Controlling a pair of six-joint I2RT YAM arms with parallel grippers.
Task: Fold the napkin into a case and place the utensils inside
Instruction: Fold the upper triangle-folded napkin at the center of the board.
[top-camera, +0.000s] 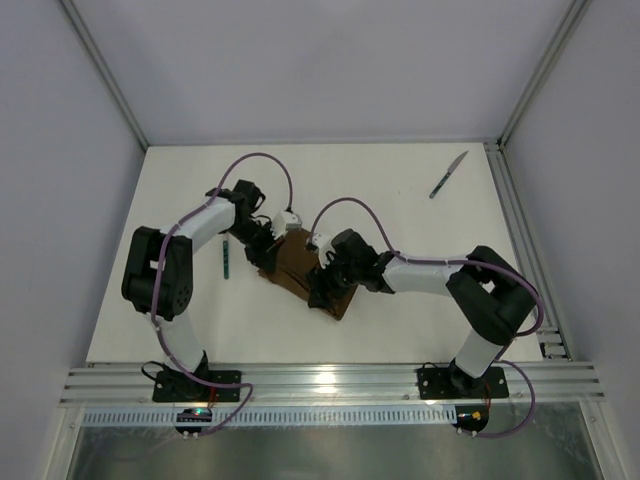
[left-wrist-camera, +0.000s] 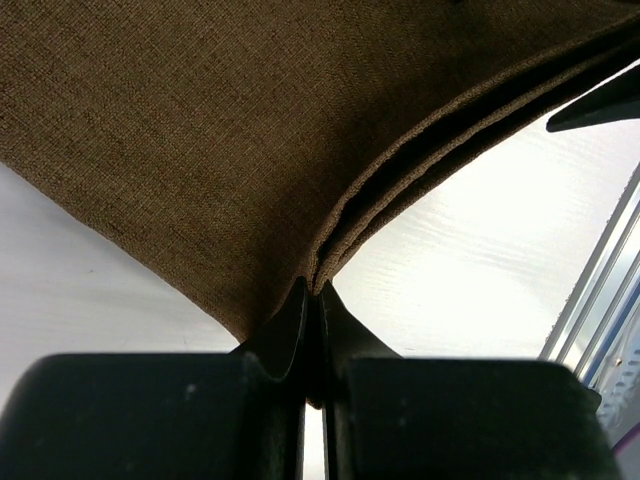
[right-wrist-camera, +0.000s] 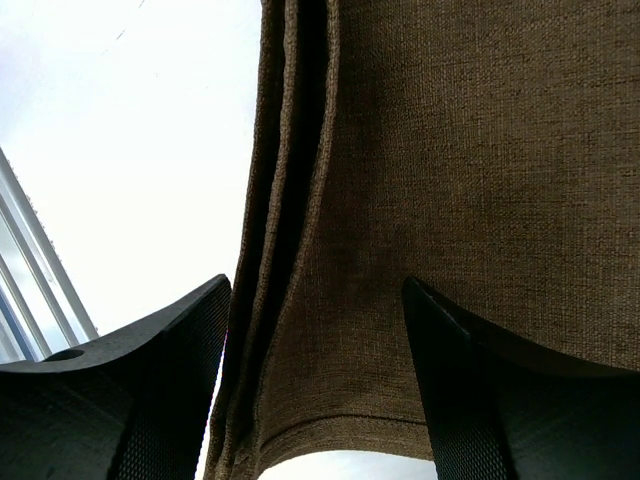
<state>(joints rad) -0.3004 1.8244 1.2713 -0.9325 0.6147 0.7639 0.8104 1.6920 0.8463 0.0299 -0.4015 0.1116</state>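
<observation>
The dark brown napkin (top-camera: 297, 266) lies folded into a narrow oblong in the middle of the table, its layered edges showing in both wrist views. My left gripper (left-wrist-camera: 312, 288) is shut on the cloth's far-left end, pinching the stacked layers (left-wrist-camera: 400, 170). My right gripper (right-wrist-camera: 315, 310) stands open at the near-right end of the napkin (right-wrist-camera: 440, 150), with one finger (right-wrist-camera: 185, 335) beside the folded edge and the other over the cloth. The knife (top-camera: 449, 174) lies far right at the back. The fork (top-camera: 227, 258) lies left of the napkin, beside my left arm.
A metal frame rail (top-camera: 515, 220) runs along the table's right edge, close to the knife. White walls close in the back and sides. My two arms' bases (top-camera: 190, 375) sit on the rail at the near edge.
</observation>
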